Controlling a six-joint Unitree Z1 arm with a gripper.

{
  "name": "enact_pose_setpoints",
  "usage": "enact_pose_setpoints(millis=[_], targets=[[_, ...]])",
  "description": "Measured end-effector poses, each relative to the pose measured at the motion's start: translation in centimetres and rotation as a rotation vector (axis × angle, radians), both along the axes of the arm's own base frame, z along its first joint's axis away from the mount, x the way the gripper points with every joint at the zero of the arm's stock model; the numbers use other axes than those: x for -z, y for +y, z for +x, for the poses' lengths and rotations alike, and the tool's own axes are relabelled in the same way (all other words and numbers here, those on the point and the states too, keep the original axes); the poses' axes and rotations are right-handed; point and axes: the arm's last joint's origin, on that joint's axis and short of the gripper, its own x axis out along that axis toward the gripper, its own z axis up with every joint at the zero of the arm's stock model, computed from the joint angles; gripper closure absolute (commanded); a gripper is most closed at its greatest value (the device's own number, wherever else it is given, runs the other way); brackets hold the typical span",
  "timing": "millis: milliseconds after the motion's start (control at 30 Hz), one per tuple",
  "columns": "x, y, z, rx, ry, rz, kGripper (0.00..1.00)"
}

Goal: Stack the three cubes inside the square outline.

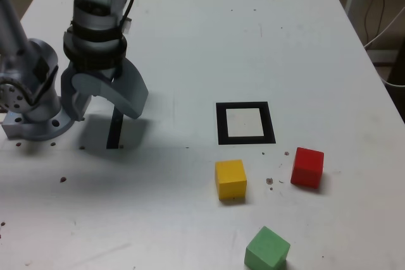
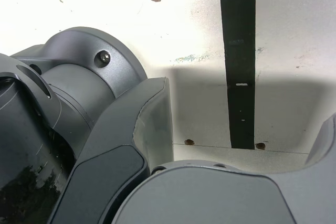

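Exterior view: we list one matte yellow cube (image 1: 231, 179), one matte red cube (image 1: 307, 168) and one matte green cube (image 1: 267, 248), set apart outside the black-bordered white square outline (image 1: 222, 124). We record the grey gripper (image 1: 108, 90), jaws spread wide and empty, above the narrow black strip (image 1: 114, 129).

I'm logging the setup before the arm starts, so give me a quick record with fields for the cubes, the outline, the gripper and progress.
yellow cube: on the table, just below the square outline in the exterior view
red cube: right of the yellow cube, at
green cube: nearest the exterior view's bottom edge
outline: black border, white centre, no cube inside
gripper: open, nothing held, above the black strip
stacked: none
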Motion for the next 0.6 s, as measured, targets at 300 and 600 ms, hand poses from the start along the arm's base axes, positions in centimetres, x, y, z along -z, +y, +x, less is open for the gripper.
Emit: enact_pose_setpoints(millis=[300, 600], targets=[[0.0, 0.01, 0.0, 0.0, 0.0, 0.002, 0.01], [-0.22, -0.04, 0.22, -0.003, -0.006, -0.001, 0.01]])
